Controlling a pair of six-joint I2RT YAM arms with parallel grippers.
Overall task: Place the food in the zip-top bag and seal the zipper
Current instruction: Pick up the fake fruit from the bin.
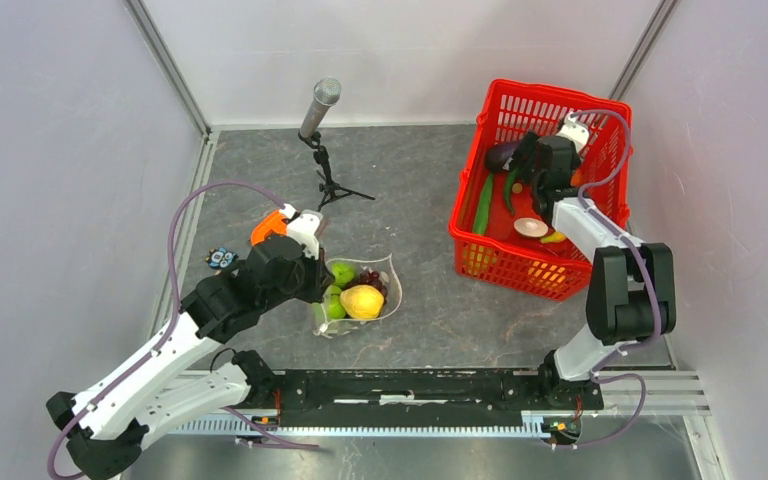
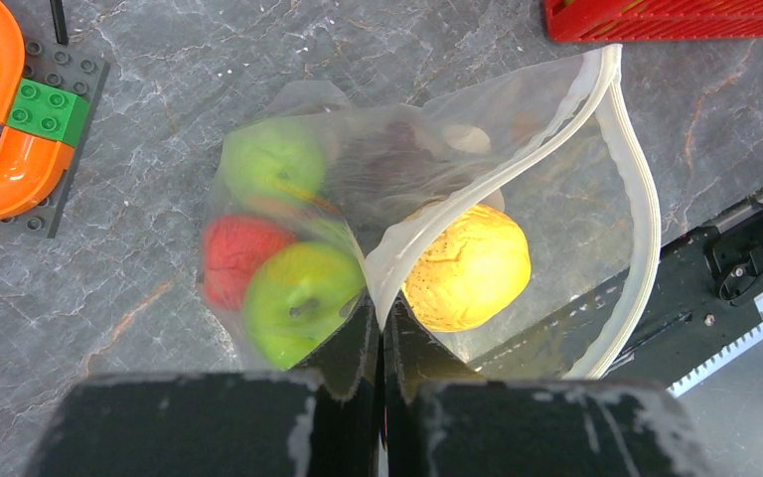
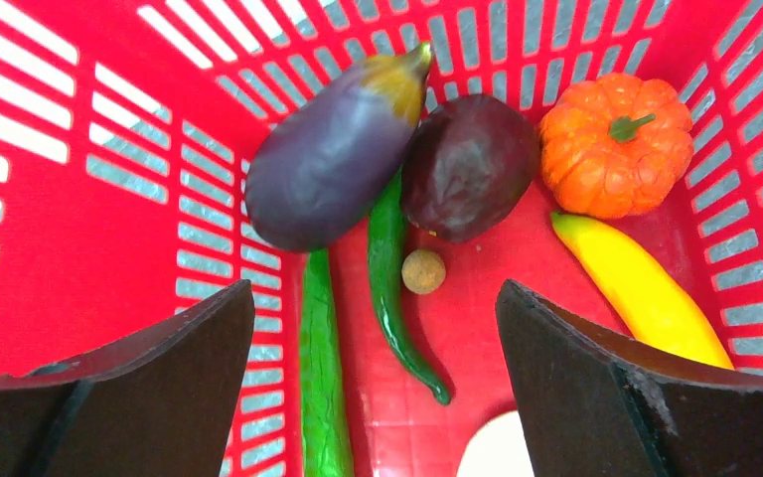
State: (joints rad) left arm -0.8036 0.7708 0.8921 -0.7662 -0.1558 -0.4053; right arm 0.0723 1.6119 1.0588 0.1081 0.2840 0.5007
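Observation:
The clear zip-top bag [image 1: 388,266] lies open mid-table. It holds green round fruits [image 2: 298,298], a red piece [image 2: 233,260], a yellow lemon [image 2: 467,266] and dark grapes [image 2: 387,159]. My left gripper [image 2: 382,320] is shut on the bag's upper mouth edge, and the zipper strip [image 2: 638,219] curves open to the right. My right gripper [image 3: 373,328] hangs open and empty inside the red basket [image 1: 560,95], above a green chili [image 3: 392,288] and a long green vegetable [image 3: 323,388]. An eggplant [image 3: 328,159], a dark round fruit [image 3: 467,164], a pumpkin [image 3: 616,144] and a yellow piece [image 3: 641,288] lie beyond.
A microphone on a tripod [image 1: 320,110] stands at the back. An orange ring-shaped holder [image 1: 265,228] and a small toy [image 1: 222,258] lie left of the bag. The arms' black base rail [image 1: 410,390] runs along the near edge.

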